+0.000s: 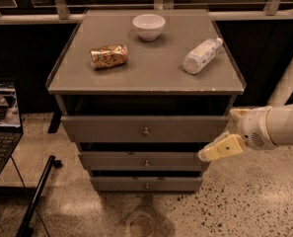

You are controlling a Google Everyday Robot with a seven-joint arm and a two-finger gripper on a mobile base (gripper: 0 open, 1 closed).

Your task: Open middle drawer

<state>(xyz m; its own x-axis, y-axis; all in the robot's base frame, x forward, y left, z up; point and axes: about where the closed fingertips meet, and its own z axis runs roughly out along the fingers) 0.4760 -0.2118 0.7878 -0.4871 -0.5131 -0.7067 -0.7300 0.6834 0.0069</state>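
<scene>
The grey cabinet (146, 78) has three drawers stacked at its front. The middle drawer (111, 161) is the low flat panel second from the top, with a small round metal knob (146, 163) at its centre. It looks closed, roughly flush with the drawers above and below. My gripper (207, 155) is cream-coloured and comes in from the right on a white arm (279, 127). Its tip is at the right end of the middle drawer's front, well to the right of the knob, holding nothing.
On the cabinet top are a white bowl (148, 26), a gold can lying on its side (109, 56) and a white bottle lying down (201, 57). An open laptop (0, 127) and a black pole (35, 201) are at the left. The floor is speckled.
</scene>
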